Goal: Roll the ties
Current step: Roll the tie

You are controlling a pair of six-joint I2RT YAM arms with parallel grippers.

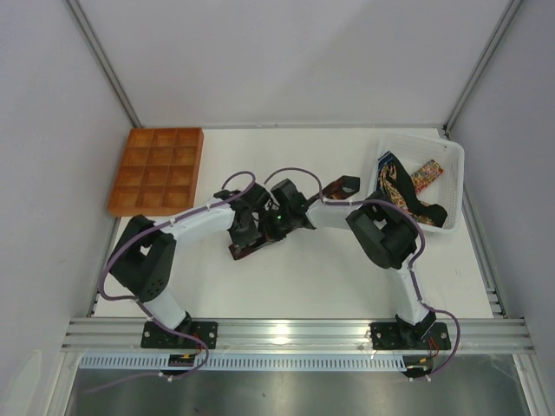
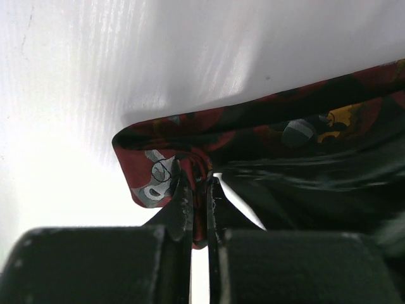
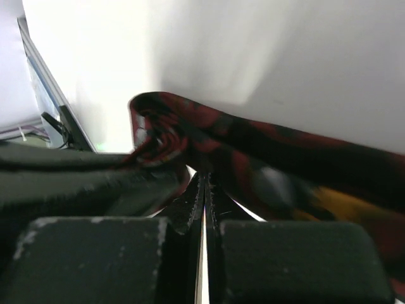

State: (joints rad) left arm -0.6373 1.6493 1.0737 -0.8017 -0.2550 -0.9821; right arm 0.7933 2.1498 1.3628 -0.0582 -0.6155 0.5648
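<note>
A maroon tie (image 1: 249, 250) with a multicoloured print lies at the table's middle, its far end (image 1: 344, 185) reaching towards the basket. My left gripper (image 1: 250, 232) is shut on a fold of it. In the left wrist view the red fabric (image 2: 190, 130) is pinched between the jaws of the left gripper (image 2: 201, 182). My right gripper (image 1: 276, 227) sits right beside the left one. In the right wrist view it (image 3: 204, 178) is shut at the edge of the tie (image 3: 209, 123), next to a small rolled end (image 3: 155, 136). More ties (image 1: 406, 186) lie in the basket.
A white basket (image 1: 454, 156) stands at the back right. An orange compartment tray (image 1: 156, 169) lies at the back left. Both arms cross the middle of the table. The left gripper's black body (image 3: 76, 183) fills the left of the right wrist view.
</note>
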